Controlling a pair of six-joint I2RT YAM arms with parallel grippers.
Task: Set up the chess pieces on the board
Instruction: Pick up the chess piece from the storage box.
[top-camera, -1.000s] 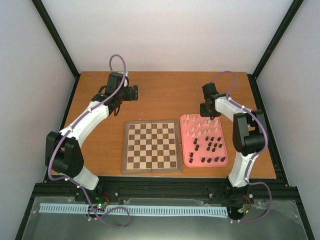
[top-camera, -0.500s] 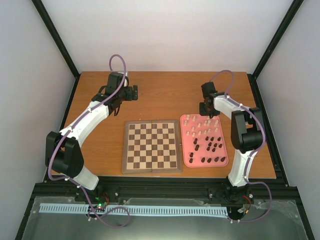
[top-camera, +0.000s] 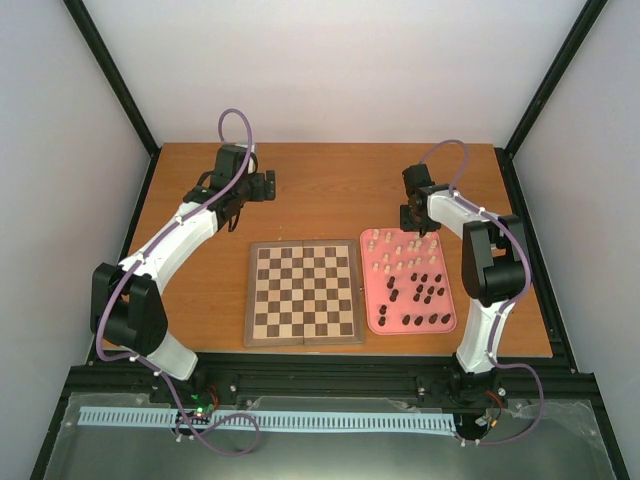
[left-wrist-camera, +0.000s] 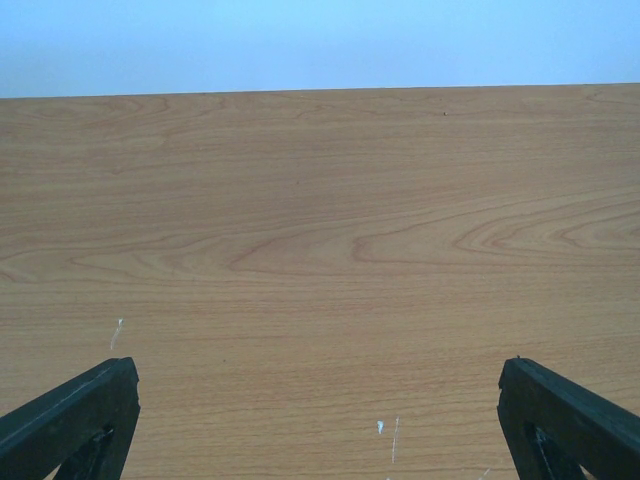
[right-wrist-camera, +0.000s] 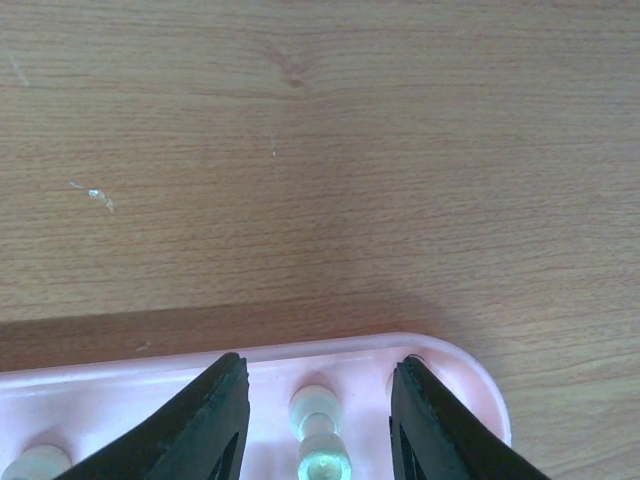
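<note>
The board (top-camera: 304, 292) lies at the table's middle, its squares bare. Right of it, the chess pieces stand in a pink tray (top-camera: 375, 300): cream ones (top-camera: 395, 243) at the far end, dark ones (top-camera: 425, 290) nearer. My right gripper (top-camera: 413, 222) hangs low over the tray's far right corner. In the right wrist view this gripper (right-wrist-camera: 318, 375) is open, one finger on each side of an upright cream piece (right-wrist-camera: 321, 440), with gaps on both sides. Far left of the board, my left gripper (top-camera: 270, 186) is wide open over bare wood, as its wrist view (left-wrist-camera: 315, 372) shows.
The tray's rounded far rim (right-wrist-camera: 440, 350) runs just beyond the right fingertips, with bare tabletop (right-wrist-camera: 300, 180) past it. Another cream piece (right-wrist-camera: 35, 465) stands at the left of that view. Black frame posts (top-camera: 520, 190) border the table.
The right gripper has shifted slightly left and towards the tray's far edge, and its jaws have narrowed a little. The left arm has not moved.
</note>
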